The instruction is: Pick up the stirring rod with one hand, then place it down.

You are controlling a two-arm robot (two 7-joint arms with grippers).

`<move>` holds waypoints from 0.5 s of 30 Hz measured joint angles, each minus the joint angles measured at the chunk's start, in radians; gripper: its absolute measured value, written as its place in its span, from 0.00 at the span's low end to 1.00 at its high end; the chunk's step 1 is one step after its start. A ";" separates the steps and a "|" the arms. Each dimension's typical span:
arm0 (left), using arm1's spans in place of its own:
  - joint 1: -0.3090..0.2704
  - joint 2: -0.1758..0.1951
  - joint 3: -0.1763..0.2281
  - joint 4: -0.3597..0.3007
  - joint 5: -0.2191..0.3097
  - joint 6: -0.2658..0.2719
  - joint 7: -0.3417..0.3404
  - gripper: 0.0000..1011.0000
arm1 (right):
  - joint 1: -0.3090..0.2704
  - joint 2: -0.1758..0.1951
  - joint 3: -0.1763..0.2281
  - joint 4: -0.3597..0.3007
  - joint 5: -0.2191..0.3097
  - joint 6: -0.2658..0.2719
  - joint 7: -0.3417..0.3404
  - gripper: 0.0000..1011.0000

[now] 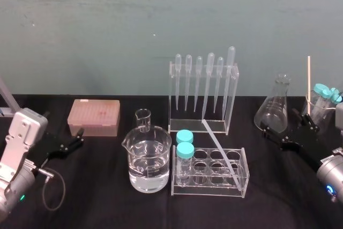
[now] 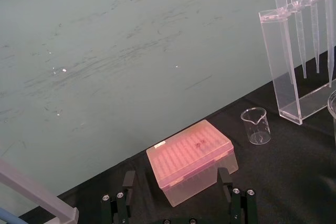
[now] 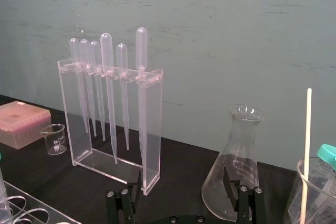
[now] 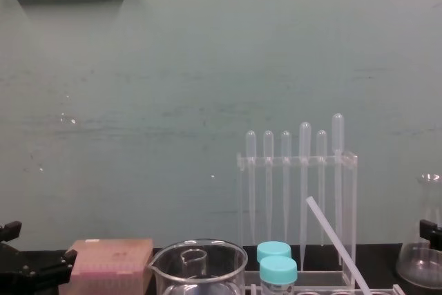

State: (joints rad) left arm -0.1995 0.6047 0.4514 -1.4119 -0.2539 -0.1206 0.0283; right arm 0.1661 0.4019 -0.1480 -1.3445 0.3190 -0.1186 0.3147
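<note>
The stirring rod (image 1: 220,146) is a thin translucent-white rod. It leans slantwise from the foot of the pipette rack (image 1: 203,97) down into the clear tube rack (image 1: 210,173), and shows in the chest view too as the stirring rod (image 4: 337,243). My left gripper (image 1: 75,139) hovers at the left, open, beside the pink tip box (image 1: 94,117), far from the rod; its fingers (image 2: 224,179) stand wide apart. My right gripper (image 1: 284,128) is open at the right, in front of the conical flask (image 1: 274,105), with its fingers (image 3: 231,182) spread and nothing between them.
A large beaker (image 1: 148,159) of water and a small beaker (image 1: 143,119) stand left of the tube rack, which holds two blue-capped tubes (image 1: 185,151). At far right a beaker (image 1: 321,108) holds a beige stick (image 1: 308,81) and capped tubes. Black cloth covers the table.
</note>
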 joint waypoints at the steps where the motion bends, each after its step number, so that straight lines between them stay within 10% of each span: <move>1: 0.000 0.000 0.000 0.000 0.000 0.000 0.000 0.99 | 0.000 0.000 0.000 0.000 0.000 0.000 0.000 0.99; 15: 0.000 0.000 0.000 0.000 0.000 0.000 0.000 0.99 | 0.000 0.000 0.000 0.000 0.000 0.000 0.000 0.99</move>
